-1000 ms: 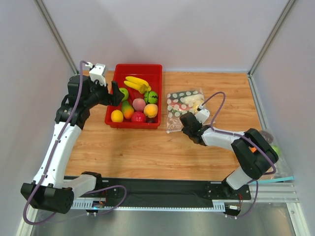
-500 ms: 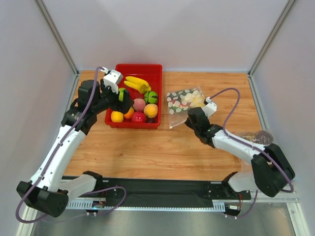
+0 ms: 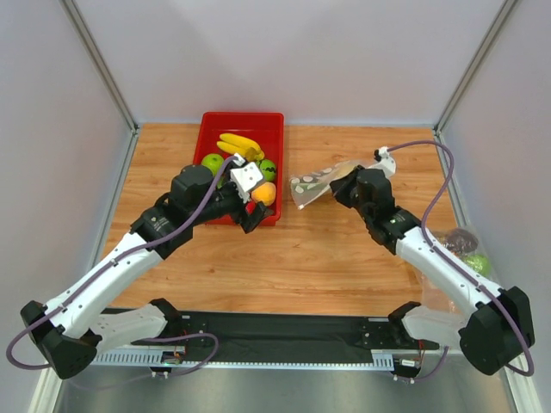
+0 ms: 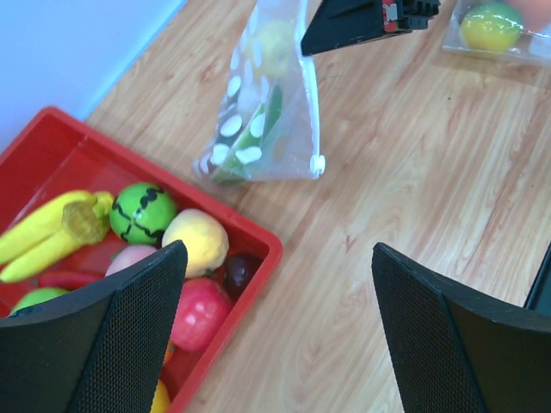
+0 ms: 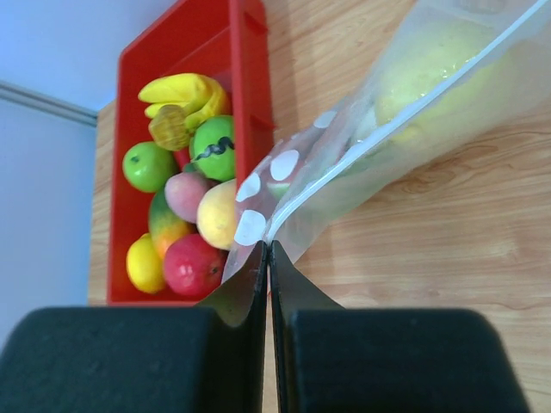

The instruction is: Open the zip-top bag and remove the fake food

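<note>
Since a second earlier, the left gripper [image 4: 275,258] had swung from the left side of the red tray [image 3: 271,120] across to its near right corner, and the zip-top bag [image 3: 314,182] had gone from lying flat to standing on edge. I saw the left jaws spread wide, holding nothing, facing the bag. The bag hung just right of the tray over the table [image 3: 301,258]. Its long axis ran left to right, low end toward the tray, high end at the right gripper [image 5: 267,249]. The cucumber [image 4: 258,129] and a pale yellow fruit [image 5: 430,69] sat inside. The right jaws were pressed together on the bag's edge.
</note>
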`<move>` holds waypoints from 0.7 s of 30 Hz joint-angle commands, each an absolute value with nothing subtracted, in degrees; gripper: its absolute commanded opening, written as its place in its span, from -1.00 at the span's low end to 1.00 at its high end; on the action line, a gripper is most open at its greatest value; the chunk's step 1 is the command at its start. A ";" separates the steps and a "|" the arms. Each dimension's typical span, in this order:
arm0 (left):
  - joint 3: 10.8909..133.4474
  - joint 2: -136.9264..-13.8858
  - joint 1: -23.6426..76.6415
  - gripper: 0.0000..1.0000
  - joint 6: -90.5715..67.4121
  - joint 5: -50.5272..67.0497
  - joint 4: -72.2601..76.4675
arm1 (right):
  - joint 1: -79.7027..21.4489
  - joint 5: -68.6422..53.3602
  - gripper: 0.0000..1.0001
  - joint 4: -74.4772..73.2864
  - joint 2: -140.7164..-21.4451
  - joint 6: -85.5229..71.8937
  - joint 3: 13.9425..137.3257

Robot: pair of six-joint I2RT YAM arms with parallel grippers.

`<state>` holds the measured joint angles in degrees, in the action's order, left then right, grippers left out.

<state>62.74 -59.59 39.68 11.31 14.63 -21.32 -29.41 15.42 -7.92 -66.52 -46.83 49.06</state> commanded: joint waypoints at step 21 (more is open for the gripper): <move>57.67 -79.01 51.68 0.99 14.68 2.11 9.65 | -15.38 -14.15 -0.99 -1.14 -67.24 -53.61 53.88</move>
<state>59.11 -78.65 51.57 14.04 4.86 -0.38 -15.84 -10.31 -4.78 -67.02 -51.83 51.77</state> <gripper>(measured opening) 0.993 0.007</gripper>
